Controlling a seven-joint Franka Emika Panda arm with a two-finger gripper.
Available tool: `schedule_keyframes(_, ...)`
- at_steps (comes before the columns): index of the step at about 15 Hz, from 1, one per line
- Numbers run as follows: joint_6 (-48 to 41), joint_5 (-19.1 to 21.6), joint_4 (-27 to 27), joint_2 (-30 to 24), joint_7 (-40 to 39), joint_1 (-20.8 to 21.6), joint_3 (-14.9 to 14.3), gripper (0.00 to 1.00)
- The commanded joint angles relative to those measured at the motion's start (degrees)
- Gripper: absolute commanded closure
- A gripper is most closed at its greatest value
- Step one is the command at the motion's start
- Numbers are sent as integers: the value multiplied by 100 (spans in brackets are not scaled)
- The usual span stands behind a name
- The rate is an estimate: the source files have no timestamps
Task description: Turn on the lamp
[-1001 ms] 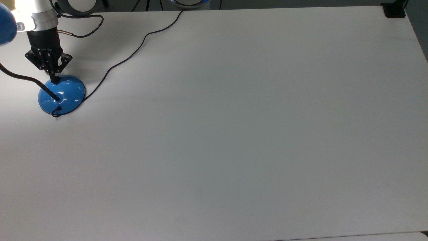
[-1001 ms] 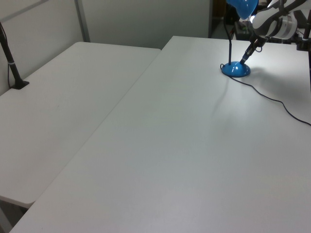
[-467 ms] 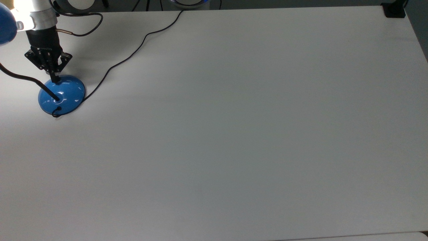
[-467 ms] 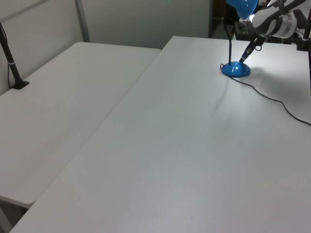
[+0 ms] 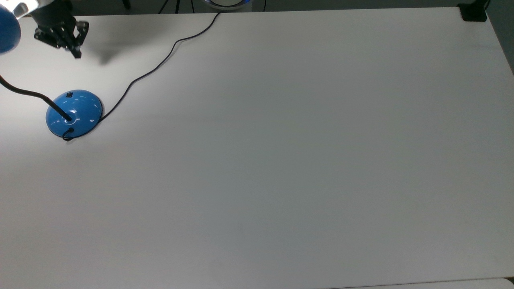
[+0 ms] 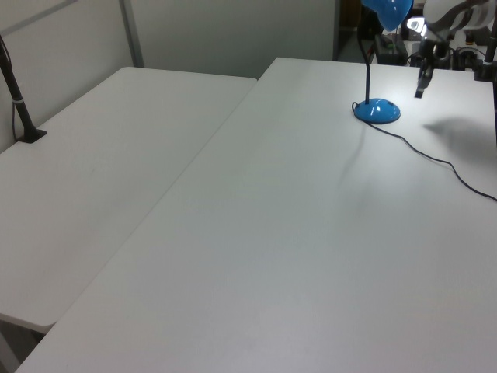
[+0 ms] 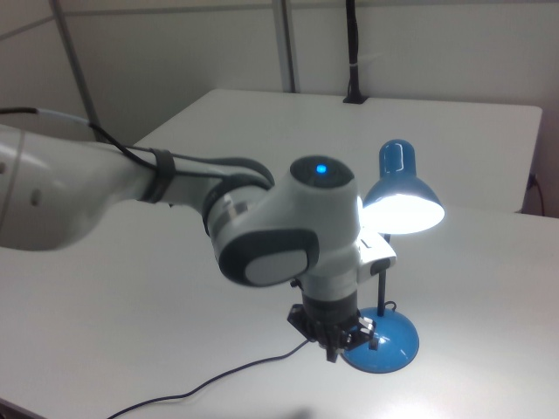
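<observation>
The lamp stands at the top view's left, its glossy blue base carrying a small dark switch on the far side. A thin black neck bends up to the blue shade. In the right view the shade glows brightly above the base. My gripper hangs in the air beyond the base, clear of it, fingers shut on nothing. In the left view the gripper is to the right of the base.
The lamp's black cord snakes from the base across the white table to its far edge. A black clamp sits at the far right corner. A second table adjoins in the left view.
My gripper was pressing its shut tips on the base's switch; it has lifted off and drawn back towards the table's far edge. The lamp has stayed put.
</observation>
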Motion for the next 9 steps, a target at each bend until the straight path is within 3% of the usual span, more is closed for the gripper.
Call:
schedule_keyframes(1, -1960, -319, 825, -400, -63, 19, -43, 100)
schedule_keyframes(3, -3060, -240, 1503, -409, 182, 107, -34, 100)
schedule_keyframes(5, -3580, -126, 2012, -453, 1346, 534, 54, 100)
schedule_keyframes(7, -3635, 154, 2365, -454, 2621, 1010, 106, 100)
schedule_keyframes(9, -3504, 156, 2595, -445, 3764, 1458, 360, 100)
